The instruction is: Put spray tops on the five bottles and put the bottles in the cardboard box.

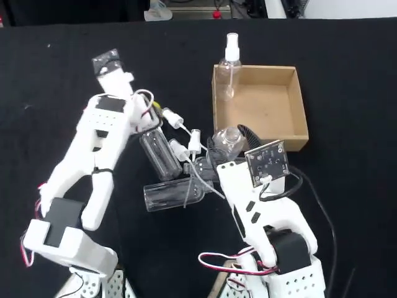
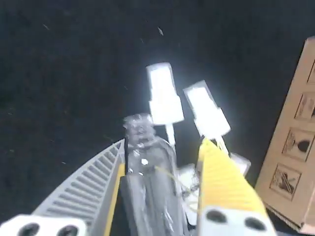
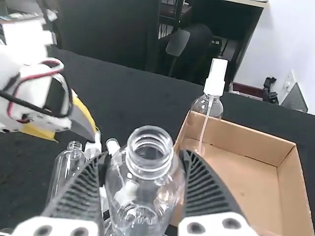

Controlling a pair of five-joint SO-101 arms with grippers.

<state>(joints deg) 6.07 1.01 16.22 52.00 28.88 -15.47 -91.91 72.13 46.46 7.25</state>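
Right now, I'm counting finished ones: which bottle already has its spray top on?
The upright bottle in the box, white top on; the left gripper is above a bare-necked bottle, and the right gripper holds another.

capped bottle in box corner | spray tops left of box

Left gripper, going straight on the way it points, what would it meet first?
Probably the white spray top lying on the black table just past the neck of the capless bottle below the left gripper's fingers. Depth is unclear; the cardboard box sits off to one side.
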